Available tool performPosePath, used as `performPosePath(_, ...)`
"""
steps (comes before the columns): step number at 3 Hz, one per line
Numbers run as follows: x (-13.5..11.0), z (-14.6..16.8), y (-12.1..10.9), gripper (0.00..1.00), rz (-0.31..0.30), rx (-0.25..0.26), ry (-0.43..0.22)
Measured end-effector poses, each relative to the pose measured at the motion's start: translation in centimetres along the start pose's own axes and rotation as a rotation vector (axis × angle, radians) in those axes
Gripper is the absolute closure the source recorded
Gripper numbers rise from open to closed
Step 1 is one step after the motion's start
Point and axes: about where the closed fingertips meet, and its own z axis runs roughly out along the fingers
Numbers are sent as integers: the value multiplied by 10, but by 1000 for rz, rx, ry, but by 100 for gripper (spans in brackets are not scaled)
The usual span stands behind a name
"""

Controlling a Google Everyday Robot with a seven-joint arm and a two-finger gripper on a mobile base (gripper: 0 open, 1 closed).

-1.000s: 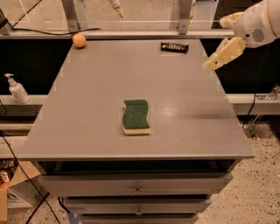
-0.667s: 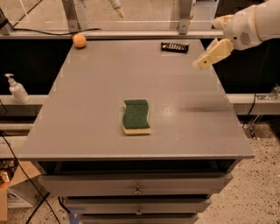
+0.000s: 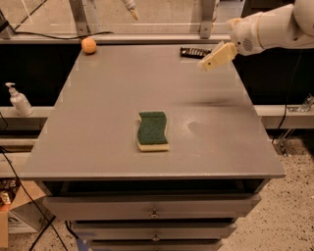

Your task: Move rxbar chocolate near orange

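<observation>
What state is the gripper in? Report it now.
Gripper: fully open; it hangs above the table's far right, beside the rxbar chocolate.

Setting. A grey, matt desk [image 3: 98, 137] stands on a stack of drawers [image 3: 154, 208] with small round knobs. Behind its far edge runs a glass pane [image 3: 167, 12] between metal posts [image 3: 78, 14]. A pale ledge [image 3: 34, 112] at left carries a white pump bottle [image 3: 19, 100]. The floor [image 3: 289, 206] is speckled. A cardboard box [image 3: 12, 218] and black cables [image 3: 46, 230] lie at lower left. The end effector [image 3: 207, 62] hangs over the desk's far right corner.
</observation>
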Motion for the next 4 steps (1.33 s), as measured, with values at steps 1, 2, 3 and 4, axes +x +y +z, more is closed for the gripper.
performPosePath(1, 8, 29, -26, 0, 82, 46, -48)
performPosePath(2, 16, 56, -49, 0, 172, 78, -107)
performPosePath(3, 19, 60, -52, 0, 181, 81, -111)
performPosePath(4, 23, 64, -51, 0, 188, 85, -102)
